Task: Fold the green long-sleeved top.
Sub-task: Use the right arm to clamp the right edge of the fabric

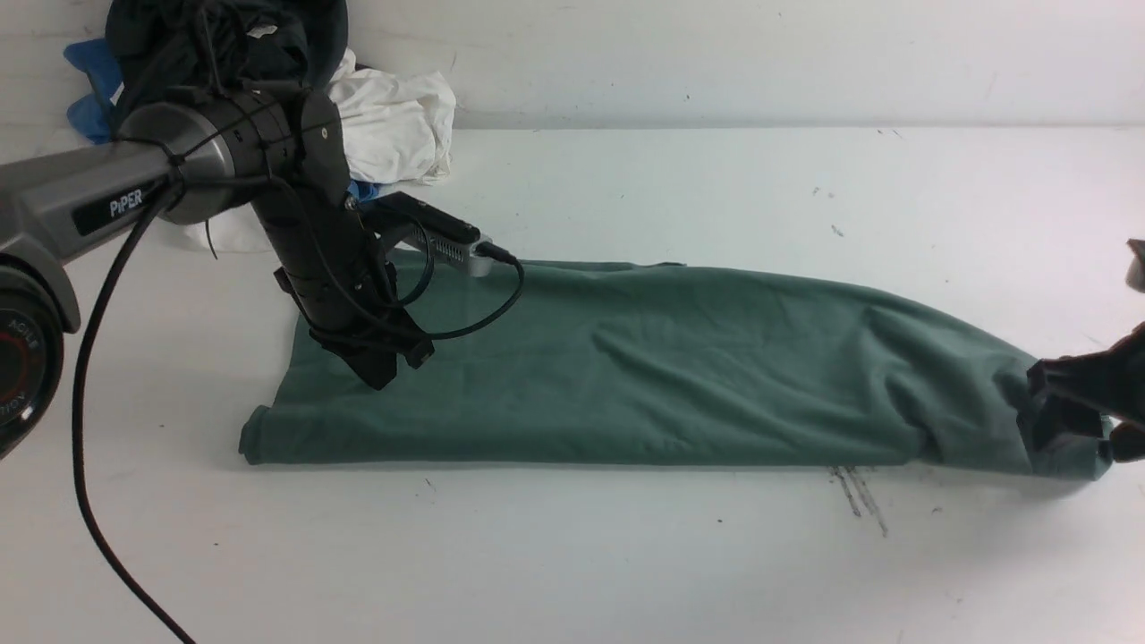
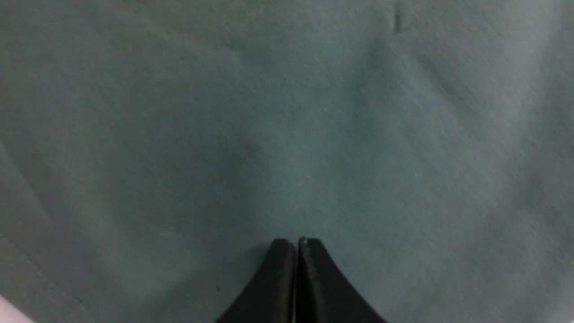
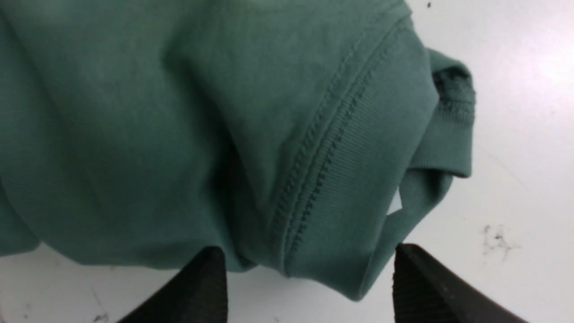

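The green long-sleeved top [image 1: 680,367] lies on the white table, folded into a long band that runs from left to right. My left gripper [image 1: 380,376] points down onto its left end. In the left wrist view it [image 2: 297,242] is shut, tips together against the green cloth [image 2: 287,134], with nothing pinched that I can see. At the band's right end, my right gripper [image 1: 1064,420] is open. In the right wrist view its jaws [image 3: 307,255] stand wide on either side of a ribbed, stitched edge [image 3: 358,148] of the top, which rests on the table.
A heap of clothes sits at the back left against the wall: a dark garment [image 1: 224,36], a white one [image 1: 394,125] and a blue one [image 1: 89,89]. The left arm's black cable [image 1: 89,402] hangs over the table. Dark scuff marks [image 1: 859,496] show in front of the top.
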You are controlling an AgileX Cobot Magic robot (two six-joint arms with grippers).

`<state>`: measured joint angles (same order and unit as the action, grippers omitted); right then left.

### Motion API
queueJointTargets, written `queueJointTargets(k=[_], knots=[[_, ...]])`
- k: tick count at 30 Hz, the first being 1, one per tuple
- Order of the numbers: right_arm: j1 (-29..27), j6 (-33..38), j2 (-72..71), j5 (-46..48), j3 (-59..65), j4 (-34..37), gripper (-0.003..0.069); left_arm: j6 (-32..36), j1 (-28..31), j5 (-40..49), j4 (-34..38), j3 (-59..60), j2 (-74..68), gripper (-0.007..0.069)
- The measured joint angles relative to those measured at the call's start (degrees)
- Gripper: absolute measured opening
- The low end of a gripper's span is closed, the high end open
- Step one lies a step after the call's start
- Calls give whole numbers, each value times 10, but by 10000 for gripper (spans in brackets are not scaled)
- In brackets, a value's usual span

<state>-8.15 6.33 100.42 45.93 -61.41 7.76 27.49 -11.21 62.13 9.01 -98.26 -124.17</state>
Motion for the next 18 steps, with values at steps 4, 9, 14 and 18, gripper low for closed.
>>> queueJointTargets(k=[4,9,14,18], knots=[[0,11,21,-5,0,0,421,0,0,-10,-2,0,-5,-8],[1,17,23,-7,0,-20,176,0,0,-28,-27,0,-5,-8],[-1,16,13,3,0,-61,41,0,16,-41,-51,0,-5,-8],[-11,16,2,16,0,-68,41,0,37,-39,-44,0,-5,-7]])
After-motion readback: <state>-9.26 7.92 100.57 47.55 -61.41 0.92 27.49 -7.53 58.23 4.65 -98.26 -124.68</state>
